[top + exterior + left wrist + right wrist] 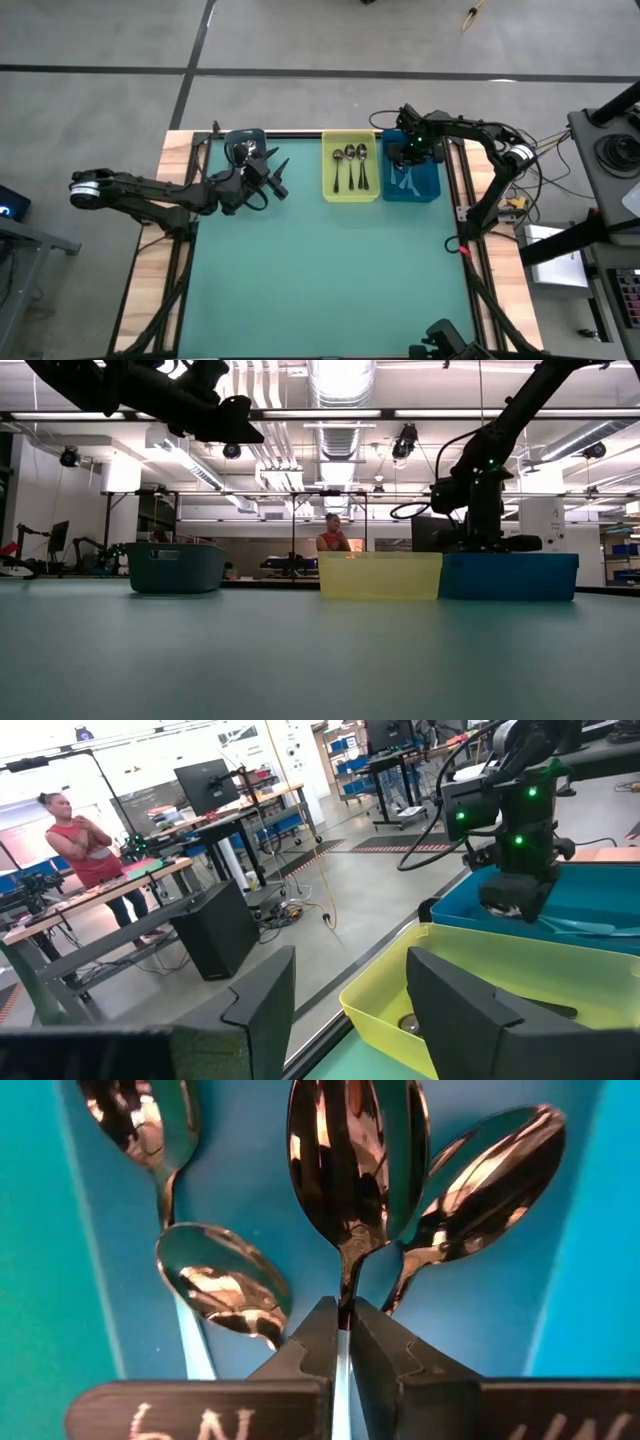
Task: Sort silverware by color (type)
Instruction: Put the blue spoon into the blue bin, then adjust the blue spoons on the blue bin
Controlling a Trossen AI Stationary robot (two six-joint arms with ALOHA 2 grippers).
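My right gripper (343, 1342) reaches down into the far end of the blue bin (428, 186), shut on a spoon with a shiny bowl (355, 1160) and a pale handle. Three more pale-handled spoons (222, 1285) lie on the blue bin's floor around it. The yellow bin (329, 170) beside it holds four dark-handled spoons (349, 166) lying flat. My left gripper (276, 177) hovers open and level above the table, next to the grey bin (245, 140), with nothing between its fingers (262, 1010). My right gripper pinches the spoon's thin handle just behind the bowl's neck (344, 1312) between its two fingertips. The fingers come from above, pointing steeply down and lying along the handle. The bowl hangs below the fingers; whether it touches the bin's floor, I cannot tell.
The three bins stand in a row along the table's far edge: grey (175, 567), yellow (380, 575), blue (508, 575). The green tabletop (330, 270) stretches toward the near edge. A person in red (332, 538) stands in the room beyond the table.
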